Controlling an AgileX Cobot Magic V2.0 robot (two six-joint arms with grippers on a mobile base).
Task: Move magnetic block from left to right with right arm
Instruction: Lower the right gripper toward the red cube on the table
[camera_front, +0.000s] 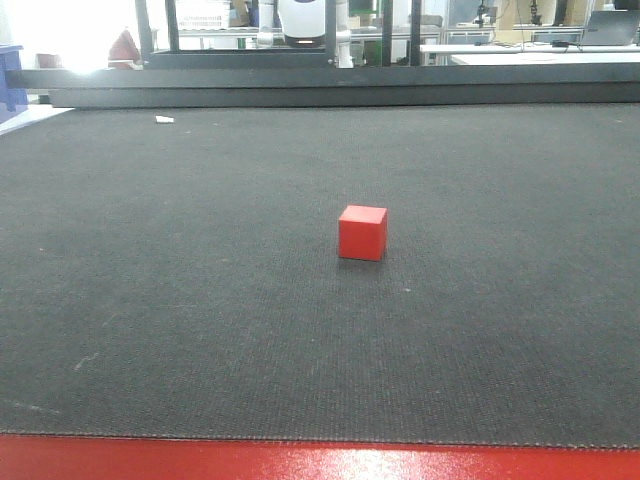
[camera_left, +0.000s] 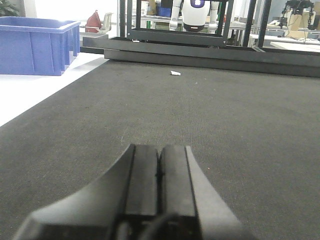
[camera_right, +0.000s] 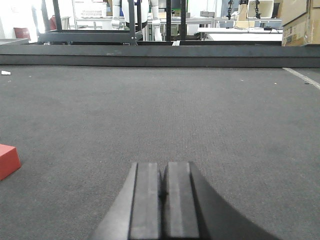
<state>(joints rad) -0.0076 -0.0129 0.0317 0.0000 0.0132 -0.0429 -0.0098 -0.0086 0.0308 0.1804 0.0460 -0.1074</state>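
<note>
While left fingers (camera_left: 144, 180) and right fingers (camera_right: 146, 195) sit closed | magnetic block (camera_front: 362, 232) on mat (camera_front: 200, 300) | frame (camera_front: 300, 80) behind

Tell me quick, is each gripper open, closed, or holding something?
Left gripper: closed, holding nothing.
Right gripper: closed, holding nothing; the magnetic block lies apart, to its left.

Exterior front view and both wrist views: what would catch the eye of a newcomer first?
The red magnetic block stands out first, alone near the middle of the dark mat in the front view. The right gripper and the left gripper each show fingers closed together and empty, the block lying off to the right gripper's left. A blue bin sits beside the mat's left edge.
</note>
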